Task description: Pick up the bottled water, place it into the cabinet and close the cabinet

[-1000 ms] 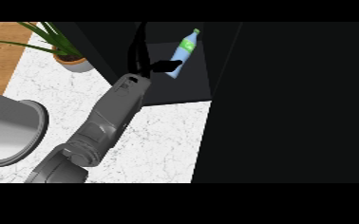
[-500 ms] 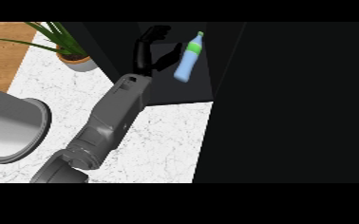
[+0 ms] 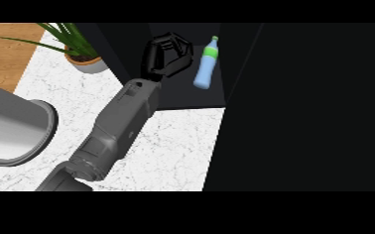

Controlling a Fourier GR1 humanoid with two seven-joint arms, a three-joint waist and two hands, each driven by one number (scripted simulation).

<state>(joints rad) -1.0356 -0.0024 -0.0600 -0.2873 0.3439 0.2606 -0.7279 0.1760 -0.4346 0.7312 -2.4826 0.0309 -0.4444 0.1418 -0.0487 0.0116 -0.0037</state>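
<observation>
The bottled water [image 3: 206, 68], pale blue with a green band and cap, stands inside the dark open cabinet [image 3: 187, 99] near its right wall. My left hand [image 3: 165, 55] hovers just left of the bottle with a small gap between them. Its fingers are loosely curved and hold nothing. The grey forearm [image 3: 117, 124] runs down to the lower left over the counter. My right hand does not show.
A potted plant [image 3: 82, 57] stands at the cabinet's left corner. A large grey round vessel [image 3: 22, 129] sits at the left edge. A tall dark cabinet panel [image 3: 300, 109] fills the right side. White marble counter [image 3: 176, 148] lies in front.
My left hand has let go of the bottle and drawn back to the left. The bottle stays standing in the cabinet.
</observation>
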